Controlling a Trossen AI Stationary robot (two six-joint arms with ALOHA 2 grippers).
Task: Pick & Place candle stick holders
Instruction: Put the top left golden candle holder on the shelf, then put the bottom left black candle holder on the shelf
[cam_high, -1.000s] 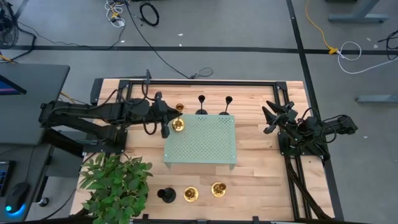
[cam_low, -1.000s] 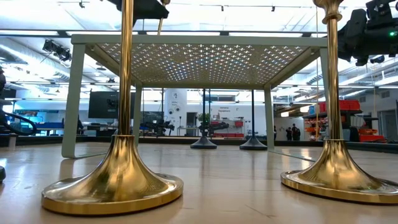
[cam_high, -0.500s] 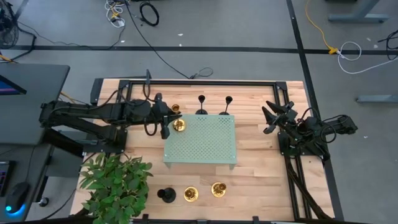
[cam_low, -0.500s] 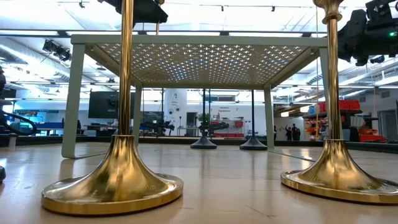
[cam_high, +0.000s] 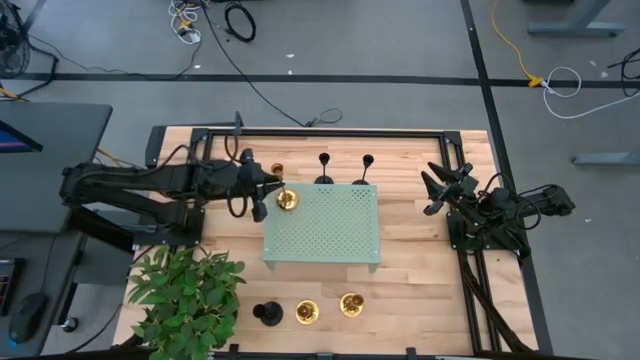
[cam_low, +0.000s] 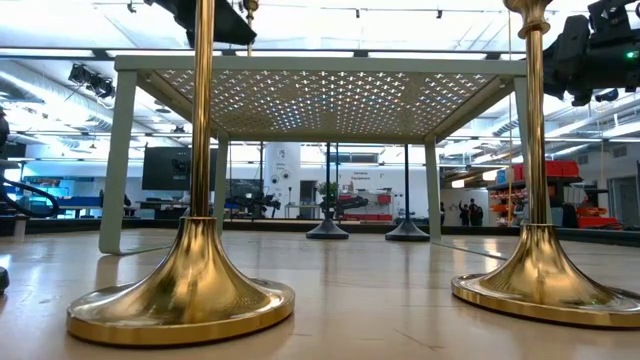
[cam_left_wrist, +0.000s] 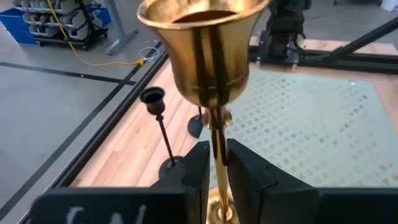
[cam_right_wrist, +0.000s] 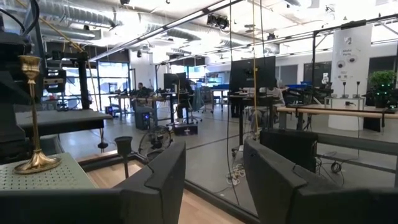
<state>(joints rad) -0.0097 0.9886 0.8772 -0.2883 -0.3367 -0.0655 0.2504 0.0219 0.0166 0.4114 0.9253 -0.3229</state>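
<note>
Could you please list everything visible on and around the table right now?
gold candle stick holders: three; one standing on the tray's far-left corner, two near the table's front edge.
black candle stick holders: three; two just behind the tray, one at the front beside the gold pair.
tray: one, pale green, perforated, mid-table.
plant: one, green, front-left corner.
table: one, light wood.
left gripper: its fingers either side of the tray-corner gold holder's stem.
right gripper: open, waiting at the table's right side.
</note>
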